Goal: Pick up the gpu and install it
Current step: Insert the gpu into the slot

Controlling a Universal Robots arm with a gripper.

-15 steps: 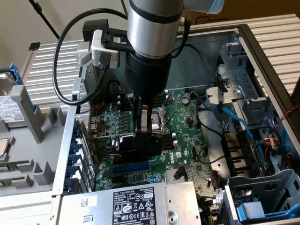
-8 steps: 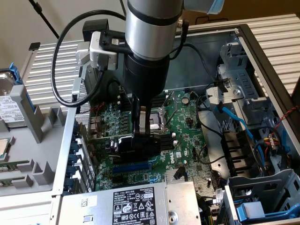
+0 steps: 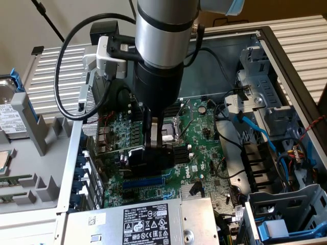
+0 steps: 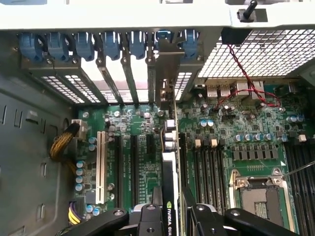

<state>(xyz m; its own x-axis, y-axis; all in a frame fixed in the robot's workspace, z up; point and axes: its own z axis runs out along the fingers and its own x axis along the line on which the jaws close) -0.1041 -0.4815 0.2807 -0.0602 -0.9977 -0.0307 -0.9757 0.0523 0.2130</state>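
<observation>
The gpu (image 4: 170, 189) stands on edge over the expansion slots of the green motherboard (image 4: 246, 128), its black shroud carrying a green logo. Its silver bracket (image 4: 167, 73) lines up with the case's rear slot openings. My gripper (image 4: 172, 216) is shut on the gpu, one black finger (image 4: 147, 219) on each face. In the exterior view the gripper (image 3: 153, 153) reaches straight down into the open case and clamps the gpu (image 3: 145, 155) low over the motherboard (image 3: 204, 148). I cannot tell whether the card's edge sits fully in a slot.
Blue slot latches (image 4: 64, 46) and metal slot covers (image 4: 108, 78) line the rear wall. A white slot (image 4: 101, 167), the CPU socket (image 4: 261, 196), a yellow cable bundle (image 4: 61, 142), the power supply (image 3: 143, 222) and blue cables (image 3: 260, 135) crowd around.
</observation>
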